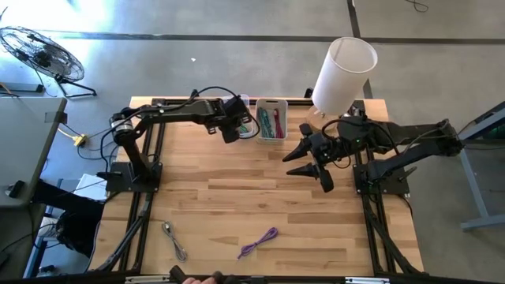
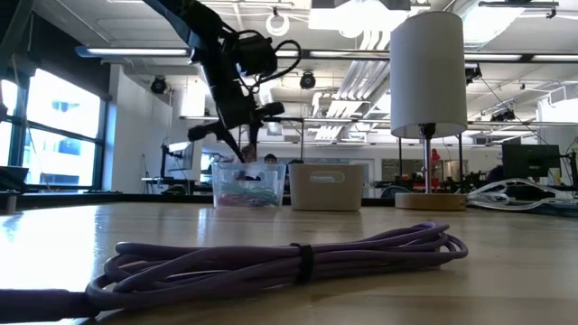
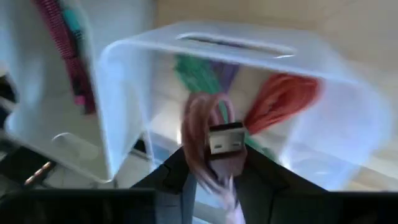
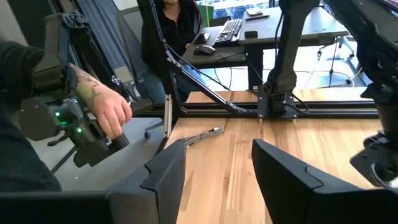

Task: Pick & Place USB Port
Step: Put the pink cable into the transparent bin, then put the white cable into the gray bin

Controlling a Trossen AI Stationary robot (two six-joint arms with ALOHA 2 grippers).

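My left gripper hovers over the clear bin at the table's far edge and is shut on a pink USB cable. The low view shows this gripper above the same clear bin. Green, purple and orange cables lie inside that bin. A white bin with pink and teal cables stands beside it. My right gripper waits open above the table's right middle. A purple coiled cable and a silver cable lie near the table's near edge. My left gripper pinches the pink cable between its two fingers just behind the metal USB plug. The plug sticks out past the fingertips. A loop of the cable rises beside the plug, lifted clear over the clear bin's opening.
A white-shaded lamp stands at the far right corner on a wooden base. Black frame rails run along both table sides. A person's hand holds a controller beyond the table's near edge. Bare wood lies across the table's middle.
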